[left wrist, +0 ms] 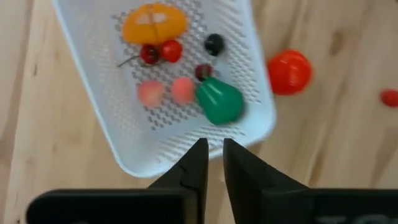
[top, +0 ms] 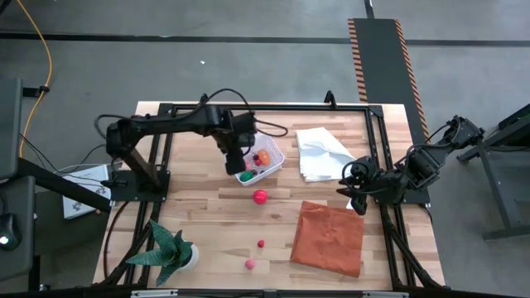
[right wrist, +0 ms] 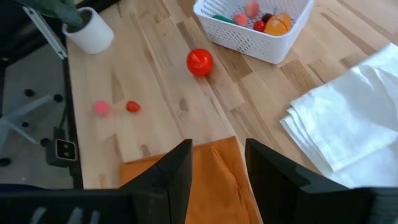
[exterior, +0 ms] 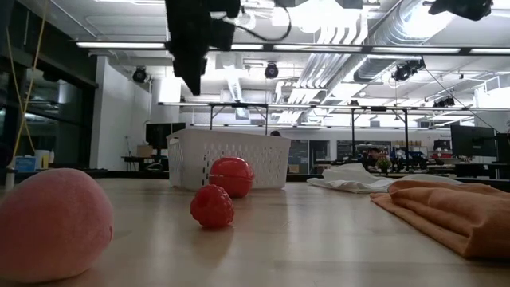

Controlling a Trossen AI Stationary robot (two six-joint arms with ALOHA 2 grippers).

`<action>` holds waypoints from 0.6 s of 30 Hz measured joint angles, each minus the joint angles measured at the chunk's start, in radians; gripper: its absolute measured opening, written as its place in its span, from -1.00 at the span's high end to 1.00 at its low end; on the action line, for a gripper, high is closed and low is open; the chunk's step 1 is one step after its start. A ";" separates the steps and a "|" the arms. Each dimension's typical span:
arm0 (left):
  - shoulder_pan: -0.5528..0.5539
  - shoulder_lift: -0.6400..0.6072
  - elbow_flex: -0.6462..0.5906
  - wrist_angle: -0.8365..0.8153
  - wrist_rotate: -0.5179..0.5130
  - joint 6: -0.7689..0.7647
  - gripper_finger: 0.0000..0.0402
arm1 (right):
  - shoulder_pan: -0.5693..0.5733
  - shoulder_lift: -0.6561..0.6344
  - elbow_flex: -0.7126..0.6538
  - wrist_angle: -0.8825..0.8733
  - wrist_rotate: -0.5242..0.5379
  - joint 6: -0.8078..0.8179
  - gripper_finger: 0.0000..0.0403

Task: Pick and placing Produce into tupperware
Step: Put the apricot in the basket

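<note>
The white perforated tupperware [top: 263, 162] stands at the table's far middle. It holds an orange slice [left wrist: 153, 22], cherries [left wrist: 160, 52], a dark ball [left wrist: 214, 43], two pink pieces [left wrist: 166, 92] and a green pear [left wrist: 219, 102]. A red tomato [top: 260, 197], a small red berry [top: 261, 243] and a pink fruit [top: 249, 264] lie on the table nearer the front. My left gripper [left wrist: 214, 158] hangs above the tub's near-left rim, pointing down, shut, with nothing between its fingers. At the right, my right gripper [right wrist: 217, 162] stands open above the orange cloth.
A folded white cloth [top: 323, 153] lies right of the tub and an orange cloth [top: 329, 237] at the near right. A green spiky potted plant [top: 170, 252] stands at the near left corner. Black frame rails [top: 166, 149] run along the table's sides.
</note>
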 joint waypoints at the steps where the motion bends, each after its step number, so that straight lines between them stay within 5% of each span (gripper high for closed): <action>1: -0.015 -0.013 0.000 -0.007 0.000 0.000 0.82 | 0.000 0.000 0.000 0.008 0.000 -0.009 0.32; 18: -0.209 -0.158 0.000 -0.059 -0.040 -0.062 0.91 | 0.000 0.030 0.000 0.068 0.017 -0.050 0.32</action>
